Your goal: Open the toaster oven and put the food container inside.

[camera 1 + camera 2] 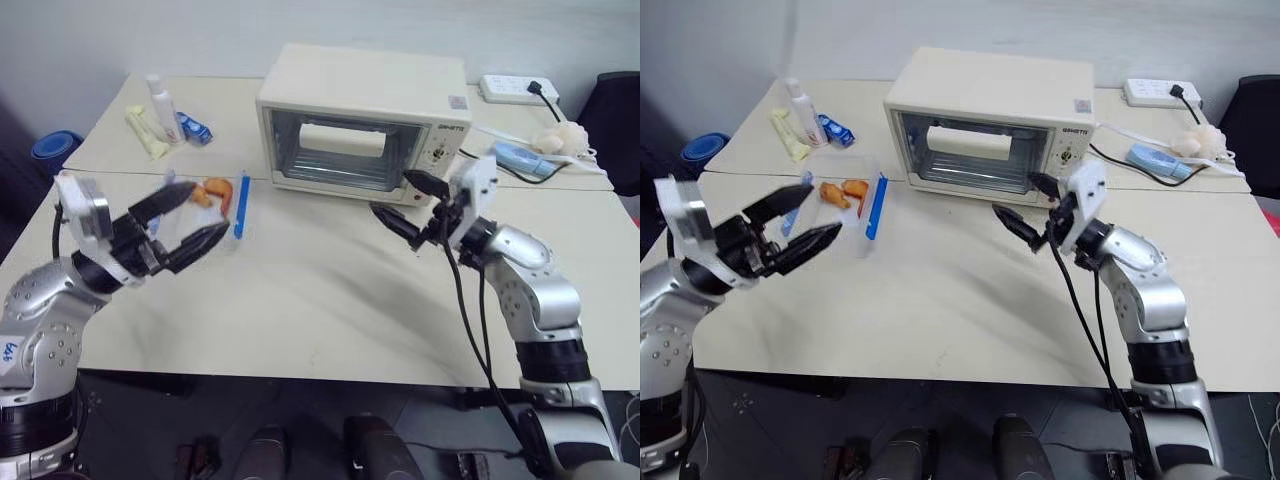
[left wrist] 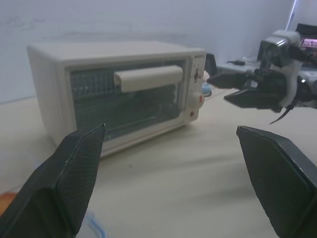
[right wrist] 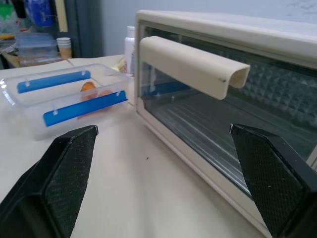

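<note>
The table (image 1: pixel 320 310) is the biggest thing, a pale beige top that carries all the rest. On it, toward 12 o'clock from the robot, stands the toaster oven (image 1: pixel 360 120), cream-white, with its glass door shut and the white handle bar (image 3: pixel 190 64) across the upper part of the door.

The right arm reaches in from 4 o'clock. The right gripper (image 1: pixel 410 205) hangs just before the oven's lower corner at the control panel side, its two black fingers spread wide and holding nothing. The left arm comes from 8 o'clock. The left gripper (image 1: pixel 185 225) is also wide open and empty, and it hovers near the food container.

The food container (image 1: pixel 845 205) lies flat on the table at about 11 o'clock, beside the oven's left end and apart from it. It is clear plastic with blue side clips and orange pieces inside.

At 11 o'clock, at the far edge, stand a small white bottle (image 1: pixel 160 100) and a blue-and-white packet (image 1: pixel 195 130).
</note>
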